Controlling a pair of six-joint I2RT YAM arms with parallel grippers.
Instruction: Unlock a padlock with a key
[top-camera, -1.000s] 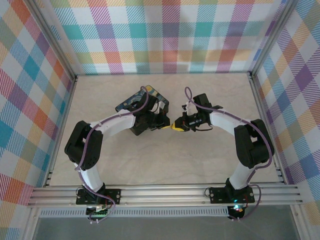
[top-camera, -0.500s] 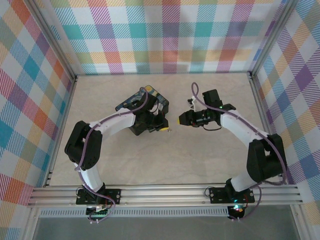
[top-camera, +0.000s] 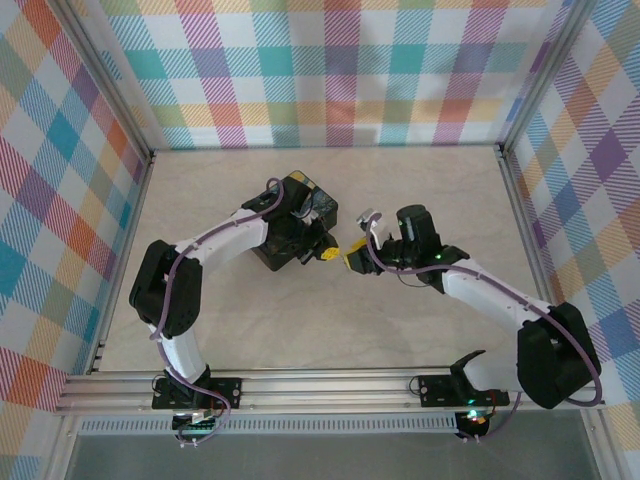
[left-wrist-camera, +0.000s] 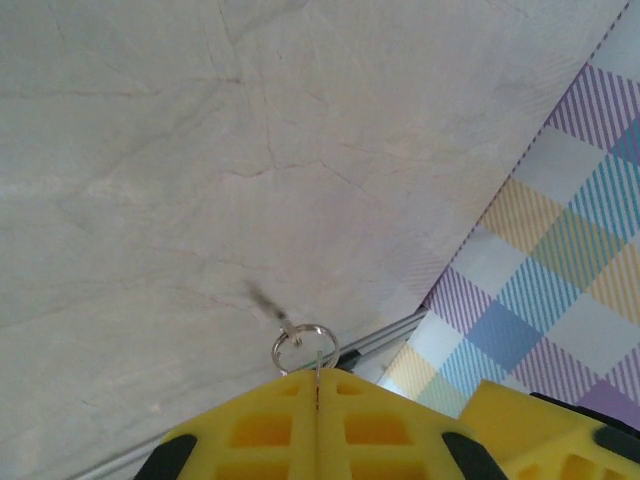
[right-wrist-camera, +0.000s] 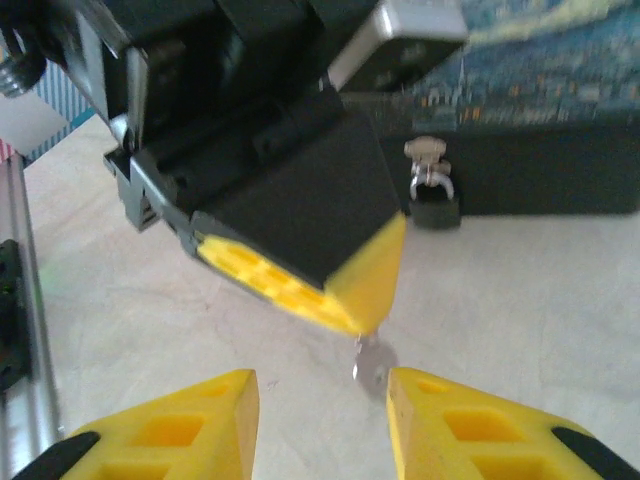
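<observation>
The right gripper (right-wrist-camera: 320, 420), shut a second ago, now stands half open and empty around the key (right-wrist-camera: 372, 368), which hangs, apparently by its ring, from the clamped left gripper (left-wrist-camera: 318, 395). The padlock (right-wrist-camera: 435, 205) hangs on the box (right-wrist-camera: 545, 180) nearby, so insertion still waits.

The box (top-camera: 297, 222) and left gripper (top-camera: 328, 254) obstruct just left of frame centre. The table (top-camera: 330, 320) is open at lower centre and upper right.
</observation>
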